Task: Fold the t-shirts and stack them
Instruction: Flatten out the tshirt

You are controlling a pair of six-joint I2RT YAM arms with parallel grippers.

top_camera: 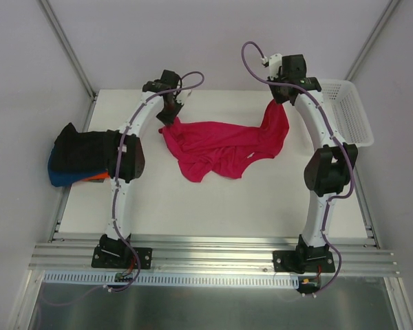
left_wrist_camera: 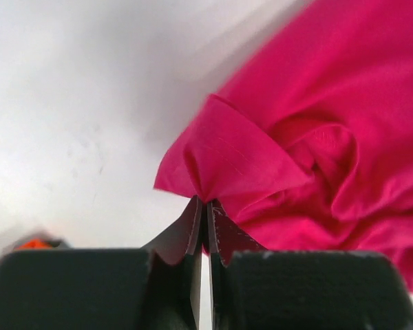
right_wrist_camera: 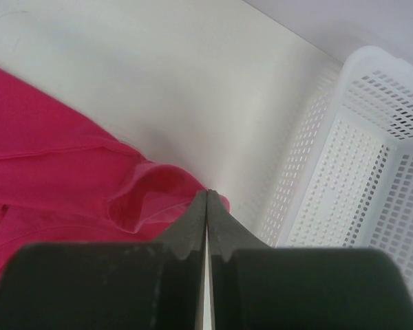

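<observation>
Now left pincer (top_camera: 171, 118) & right pincer (top_camera: 279, 102) each pinch tight on crimson-pink t-shirt (top_camera: 220, 148) edges, cloth sagging btw them

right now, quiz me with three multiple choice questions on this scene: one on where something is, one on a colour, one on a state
1. Where is the white basket?
A. at the left edge
B. at the far right corner of the table
C. between the arm bases

2. Which colour tops the folded pile at the left edge?
A. black
B. orange
C. white

3. The left gripper is:
A. wide open
B. shut on the basket
C. shut on the pink t-shirt

Answers: 1 B, the top view shows it at the far right edge. 2 A, black lies over blue and orange. 3 C, its fingers pinch a fold of the cloth.
</observation>
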